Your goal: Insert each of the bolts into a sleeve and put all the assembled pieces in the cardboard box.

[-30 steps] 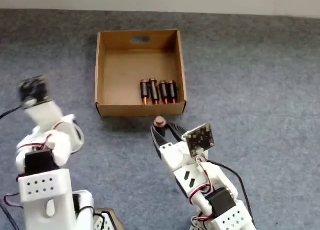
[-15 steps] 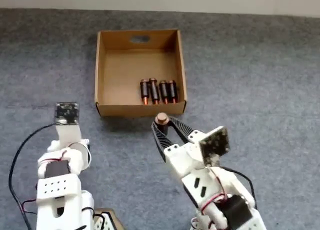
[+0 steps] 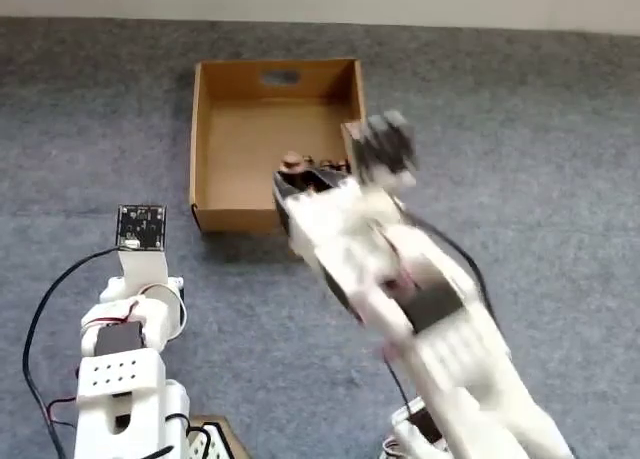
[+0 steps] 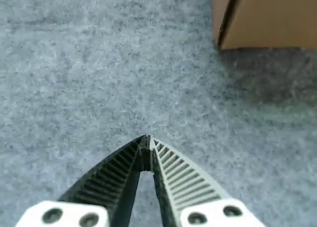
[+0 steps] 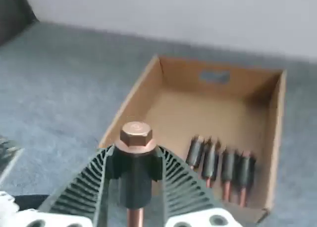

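My right gripper [image 5: 135, 154] is shut on an assembled piece [image 5: 134, 180], a black sleeve with a copper bolt through it, head up. It hangs above the near wall of the cardboard box [image 5: 130, 107]. Several assembled pieces [image 5: 221, 163] lie side by side on the box floor near its front right corner. In the high view the right gripper [image 3: 296, 177] holds the piece [image 3: 293, 162] over the front part of the box [image 3: 200, 129]. My left gripper [image 4: 148, 141] is shut on nothing, pointing down at the grey carpet, a short way from a box corner [image 4: 262, 19].
Grey carpet [image 3: 540, 139] covers the table all around the box. The left arm [image 3: 130, 314] stands folded at the lower left, in front of the box's left corner. A pale wall [image 5: 198, 14] runs behind the box.
The right arm has risen and swung forward with the piece, from the carpet in front of the box to above its front part. The left arm drew back and lowered, then kept still.
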### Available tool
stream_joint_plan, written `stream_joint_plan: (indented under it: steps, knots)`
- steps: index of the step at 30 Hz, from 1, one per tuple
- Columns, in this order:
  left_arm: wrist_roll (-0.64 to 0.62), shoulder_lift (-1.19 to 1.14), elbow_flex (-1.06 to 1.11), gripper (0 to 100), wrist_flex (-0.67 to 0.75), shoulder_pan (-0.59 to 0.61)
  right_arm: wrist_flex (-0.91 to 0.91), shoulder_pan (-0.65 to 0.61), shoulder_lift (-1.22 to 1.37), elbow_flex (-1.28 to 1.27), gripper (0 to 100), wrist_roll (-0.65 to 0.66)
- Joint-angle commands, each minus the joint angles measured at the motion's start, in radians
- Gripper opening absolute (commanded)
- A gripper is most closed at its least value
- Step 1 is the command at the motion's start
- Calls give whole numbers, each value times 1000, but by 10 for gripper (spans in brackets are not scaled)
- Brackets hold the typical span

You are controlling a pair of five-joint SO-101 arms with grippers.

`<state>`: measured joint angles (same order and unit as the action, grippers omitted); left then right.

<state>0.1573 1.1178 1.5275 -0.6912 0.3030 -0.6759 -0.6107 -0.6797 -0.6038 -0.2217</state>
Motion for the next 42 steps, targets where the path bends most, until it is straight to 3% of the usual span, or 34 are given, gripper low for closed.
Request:
stream_joint_plan:
  steps: [1,5,9,15,28,32,42]
  knots:
    - [8,1,-8,10,14,-8,50,15,329,275,6,-61]
    - [8,1,-10,10,14,-1,44,15,578,553,6,-66]
    - [2,1,-22,10,18,131,44,7,792,676,6,-68]
    - [-203,1,-53,12,25,306,47,2,1024,748,6,-68]
    - [-210,1,-10,13,115,306,50,-13,1210,869,6,-72]
    - [-210,1,-10,13,115,306,48,-1,1294,911,6,-161]
    - [-210,1,-10,13,118,305,-48,35,1342,995,6,-40]
